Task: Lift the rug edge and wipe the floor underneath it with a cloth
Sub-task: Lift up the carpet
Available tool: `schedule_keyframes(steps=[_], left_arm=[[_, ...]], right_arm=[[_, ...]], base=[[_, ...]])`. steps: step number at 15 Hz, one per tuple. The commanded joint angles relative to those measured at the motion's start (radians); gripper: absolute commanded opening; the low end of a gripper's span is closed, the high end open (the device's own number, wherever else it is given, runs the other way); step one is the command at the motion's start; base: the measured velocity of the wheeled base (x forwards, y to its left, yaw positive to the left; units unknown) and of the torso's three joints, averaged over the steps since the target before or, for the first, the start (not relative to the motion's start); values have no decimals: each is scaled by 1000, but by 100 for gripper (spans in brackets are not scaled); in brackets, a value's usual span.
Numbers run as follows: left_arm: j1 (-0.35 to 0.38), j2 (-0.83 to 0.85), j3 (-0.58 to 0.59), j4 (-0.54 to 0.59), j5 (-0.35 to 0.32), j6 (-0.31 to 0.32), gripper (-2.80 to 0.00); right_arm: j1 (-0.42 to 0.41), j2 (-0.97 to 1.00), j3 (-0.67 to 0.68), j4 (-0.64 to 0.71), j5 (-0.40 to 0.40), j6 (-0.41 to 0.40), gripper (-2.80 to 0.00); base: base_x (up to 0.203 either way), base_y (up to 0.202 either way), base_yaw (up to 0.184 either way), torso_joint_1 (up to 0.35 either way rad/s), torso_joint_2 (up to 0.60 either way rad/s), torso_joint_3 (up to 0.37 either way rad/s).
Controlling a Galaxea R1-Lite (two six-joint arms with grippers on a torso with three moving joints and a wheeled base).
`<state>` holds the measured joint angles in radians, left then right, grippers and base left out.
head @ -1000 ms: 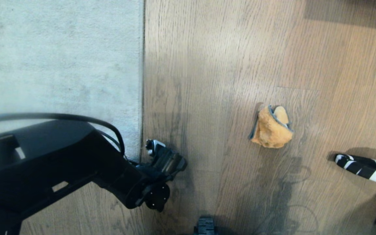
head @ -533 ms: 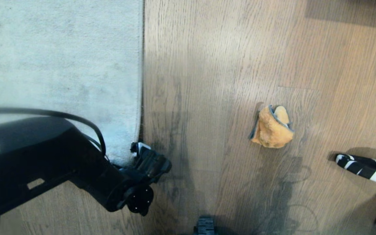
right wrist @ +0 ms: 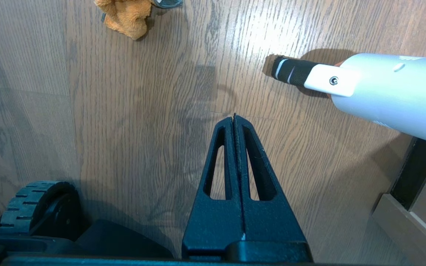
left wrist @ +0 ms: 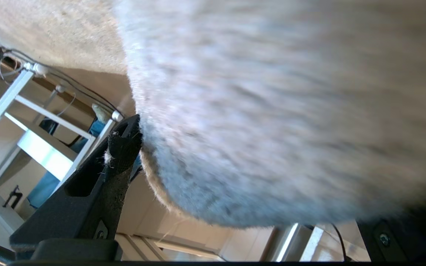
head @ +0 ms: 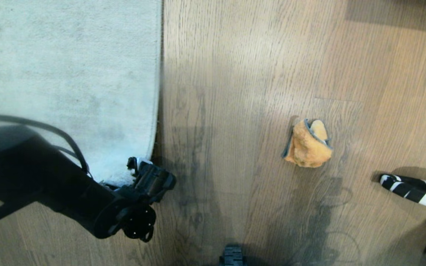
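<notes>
The pale grey rug [head: 68, 74] covers the left of the head view, and its rug edge [head: 158, 92] runs down to a rounded corner [head: 139, 168]. My left gripper [head: 138, 170] is at that corner, open. In the left wrist view the fluffy corner [left wrist: 235, 177] fills the space between the two black fingers [left wrist: 118, 155], which stand wide apart on either side of it. The orange cloth [head: 308, 145] lies bunched on the wood floor [head: 235, 92] to the right, also seen as a cloth [right wrist: 126, 14] in the right wrist view. My right gripper [right wrist: 234, 119] hangs shut and empty over the floor.
A white tube with a black striped tip [head: 401, 185] reaches in low at the right, near the cloth. The robot's base wheel [right wrist: 31, 201] is at the near edge. A dark skirting strip [right wrist: 412, 173] borders the floor at the far right.
My left arm has swung left and a little up, carrying the open gripper from the floor beside the rug onto the rug's rounded corner. Cloth and right arm have not moved.
</notes>
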<state>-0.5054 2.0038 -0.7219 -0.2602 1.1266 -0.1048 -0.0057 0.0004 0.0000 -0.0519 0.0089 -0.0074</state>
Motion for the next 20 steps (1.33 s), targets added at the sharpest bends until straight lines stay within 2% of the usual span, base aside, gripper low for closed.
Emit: schedule_keyframes(steps=[1, 5, 8, 16, 20], left_arm=[[20, -50, 4, -2, 5, -2, 0], [15, -79, -9, -16, -5, -4, 0], [-7, -74, -16, -105, -10, -2, 0], [-124, -104, -32, -107, -30, -10, 0], [-150, -114, -2, -105, -30, -10, 0]], right_arm=[[0, 0, 0, 0, 0, 0, -280], [0, 0, 0, 0, 0, 0, -280], [0, 0, 0, 0, 0, 0, -280], [0, 0, 0, 0, 0, 0, -280], [0, 0, 0, 0, 0, 0, -280]], base=[[0, 0, 0, 0, 0, 0], [0, 0, 0, 0, 0, 0], [0, 0, 0, 0, 0, 0], [0, 0, 0, 0, 0, 0], [0, 0, 0, 0, 0, 0]])
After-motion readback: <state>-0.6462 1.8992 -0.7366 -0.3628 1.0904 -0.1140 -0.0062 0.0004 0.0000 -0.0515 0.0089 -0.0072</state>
